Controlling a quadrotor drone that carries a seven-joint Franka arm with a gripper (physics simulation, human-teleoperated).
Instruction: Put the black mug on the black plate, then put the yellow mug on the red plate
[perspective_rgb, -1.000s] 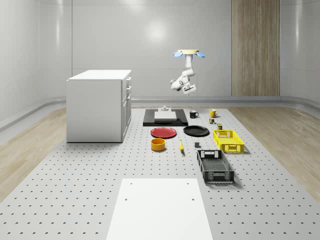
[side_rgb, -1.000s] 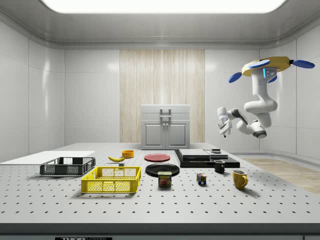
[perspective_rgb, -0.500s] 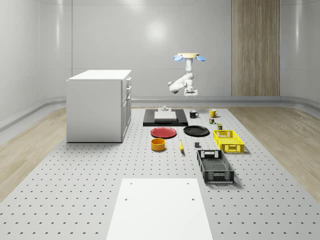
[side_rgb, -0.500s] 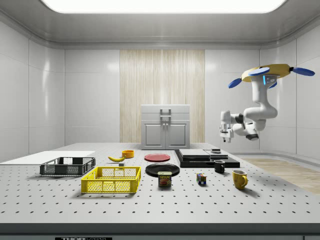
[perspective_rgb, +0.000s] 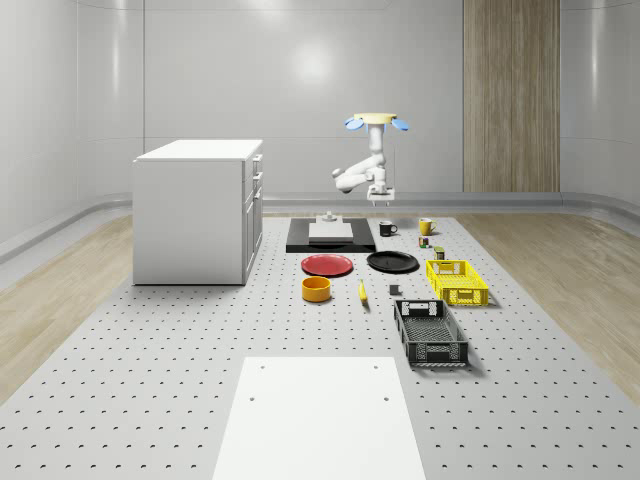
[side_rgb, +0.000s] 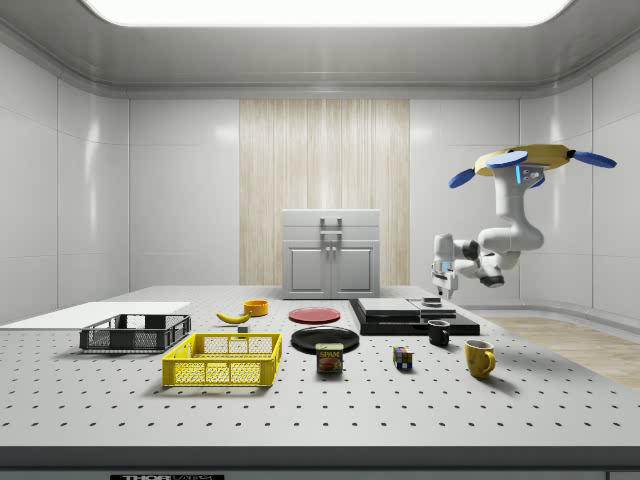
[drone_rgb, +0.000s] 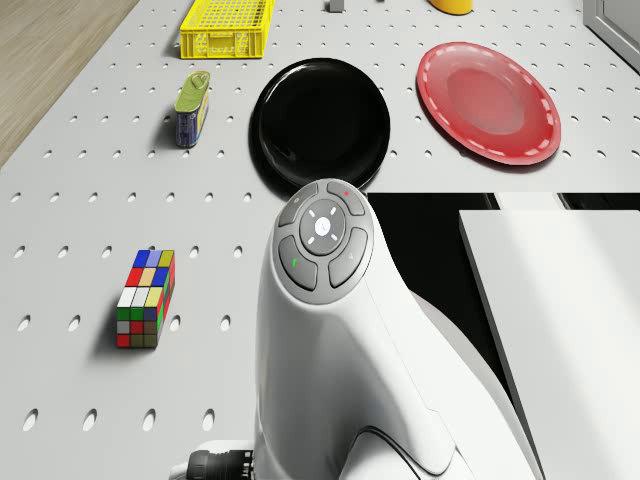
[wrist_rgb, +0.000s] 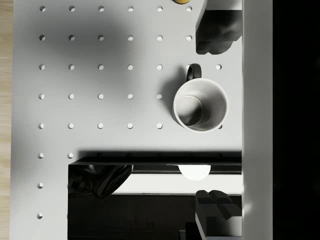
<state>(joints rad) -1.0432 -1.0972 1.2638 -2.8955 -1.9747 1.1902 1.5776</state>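
Two gripper fingers (wrist_rgb: 215, 27) stand wide apart above the black mug with a white inside (wrist_rgb: 200, 105), which sits upright on the perforated grey worktop (wrist_rgb: 100, 80). Overhead, the yellow-bodied quadrotor drone (side_rgb: 522, 160) hovers; the gripper (side_rgb: 441, 283) points down. Round glossy black plate (drone_rgb: 319, 122) lies near, beside the red plate (drone_rgb: 487, 100).

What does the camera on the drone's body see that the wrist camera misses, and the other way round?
The drone view gives the wider spread: the black plate, the red plate, a can, a puzzle cube, a yellow crate and the robot's own arm.
The wrist view gives the close look: the black mug from straight above, with the open gripper over it, one finger on either side.
Both share the holed table, above which the drone hovers.
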